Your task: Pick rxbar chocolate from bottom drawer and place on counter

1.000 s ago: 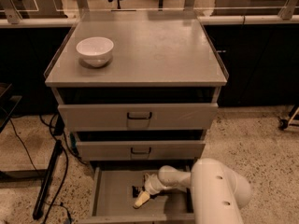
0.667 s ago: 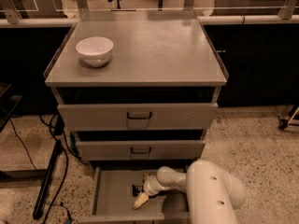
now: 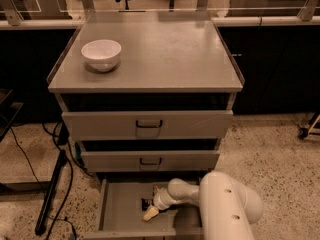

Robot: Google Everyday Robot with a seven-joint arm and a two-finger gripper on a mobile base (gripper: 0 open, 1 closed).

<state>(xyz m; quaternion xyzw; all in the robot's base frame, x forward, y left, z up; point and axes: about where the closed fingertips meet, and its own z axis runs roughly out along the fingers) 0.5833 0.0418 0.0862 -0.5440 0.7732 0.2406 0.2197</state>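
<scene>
Three drawers: the cabinet has two upper drawers with dark bar handles, and the bottom drawer (image 3: 117, 211) is pulled out, its shallow grey tray exposed.
Gripper: the gripper (image 3: 150, 211) is down inside the bottom drawer at the end of the white arm (image 3: 227, 209), one pale fingertip pointing toward the drawer's front edge.
Gripper state: I cannot tell how far apart it stands, nor whether it has hold of anything.
Rxbar chocolate: the rxbar chocolate (image 3: 146, 203) shows only as a small dark patch on the tray floor, most of it hidden by the wrist.
Relation: the bar lies just beside the gripper, on its left and slightly toward the back of the drawer; touching or merely close, I cannot say.
Handling: likely light, flat and slightly flexible, with a slick wrapper that may slide on the metal tray rather than lift.
Where to hold: probably across the narrow width near the middle, pinching the long edges, since the flat face gives little to grip from above.
Counter: the tabletop (image 3: 165, 54) is well above the drawer, with a white bowl (image 3: 101, 54) on its left side.
</scene>
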